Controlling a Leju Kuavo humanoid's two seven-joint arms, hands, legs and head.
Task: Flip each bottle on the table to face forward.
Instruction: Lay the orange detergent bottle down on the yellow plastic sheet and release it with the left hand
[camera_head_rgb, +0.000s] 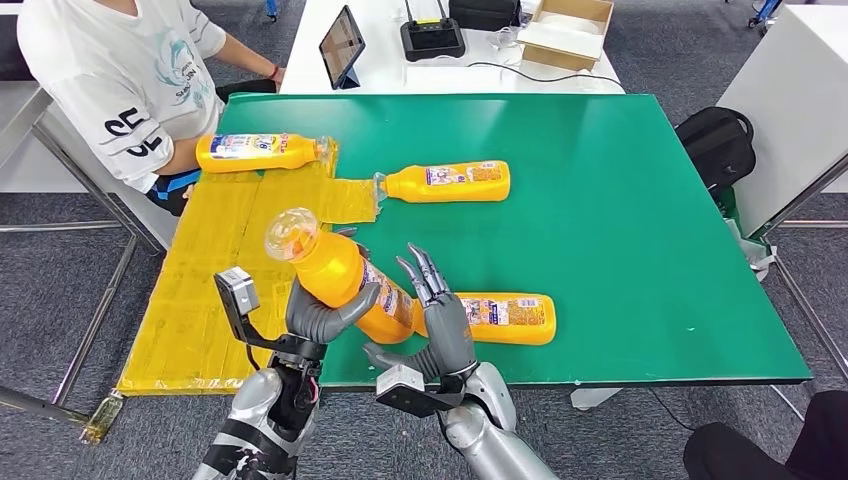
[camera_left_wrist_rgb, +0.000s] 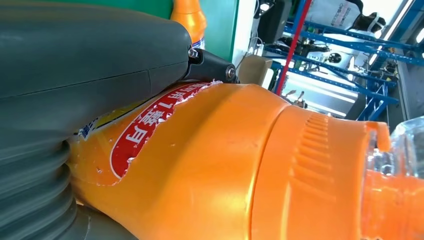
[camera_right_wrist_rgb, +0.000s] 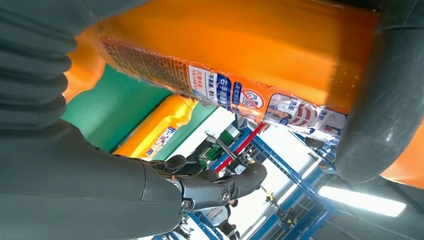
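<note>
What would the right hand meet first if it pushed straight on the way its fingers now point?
The right hand points up and away across the table, beside the lifted orange plastic bottle. Straight on, likely the far orange bottle lying capped end left, though depth is unclear and it may pass above.

Four orange bottles: one lifted off the counter (camera_head_rgb: 640, 200) at about 7 o'clock (camera_head_rgb: 335, 270), one lying at 6 o'clock (camera_head_rgb: 510, 318), one near the middle (camera_head_rgb: 450, 182), one at 10 o'clock (camera_head_rgb: 260, 152). One yellow mat (camera_head_rgb: 215, 290) at 8 o'clock. One person (camera_head_rgb: 120, 80) sits at 11 o'clock. One tablet (camera_head_rgb: 342, 45), one cardboard box (camera_head_rgb: 568, 30) and one black backpack (camera_head_rgb: 715, 140).
</note>
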